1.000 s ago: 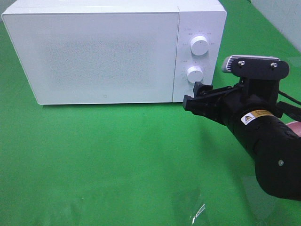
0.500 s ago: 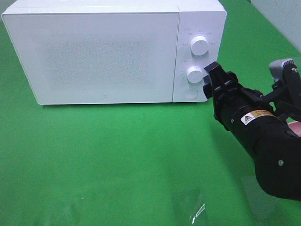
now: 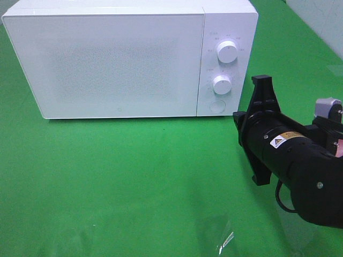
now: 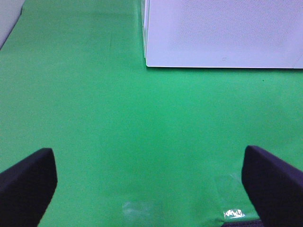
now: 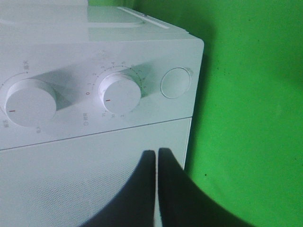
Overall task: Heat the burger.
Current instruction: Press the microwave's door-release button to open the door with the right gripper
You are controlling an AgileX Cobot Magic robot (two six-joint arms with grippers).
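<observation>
The burger is not in view. The white microwave (image 3: pixel 107 59) stands at the back of the green table with its door closed. My right gripper (image 3: pixel 238 120) is shut and empty, a little to the right of the microwave's lower right corner. In the right wrist view its fingers (image 5: pixel 170 189) are pressed together and point at the control panel (image 5: pixel 94 47), below the two knobs and the round button (image 5: pixel 175 82). My left gripper (image 4: pixel 151 189) is open and empty over bare green cloth in front of the microwave (image 4: pixel 222 33). It is outside the exterior high view.
The panel carries an upper knob (image 3: pixel 228 52), a lower knob (image 3: pixel 222 84) and a round button (image 3: pixel 217 106). A bit of pink (image 3: pixel 337 144) shows at the right edge behind my right arm. A shiny clear patch (image 3: pixel 222 241) lies on the cloth at the front.
My right gripper has moved down a little, just to the right of the panel's round button, and its wrist has rolled about a quarter turn. The microwave has not changed.
</observation>
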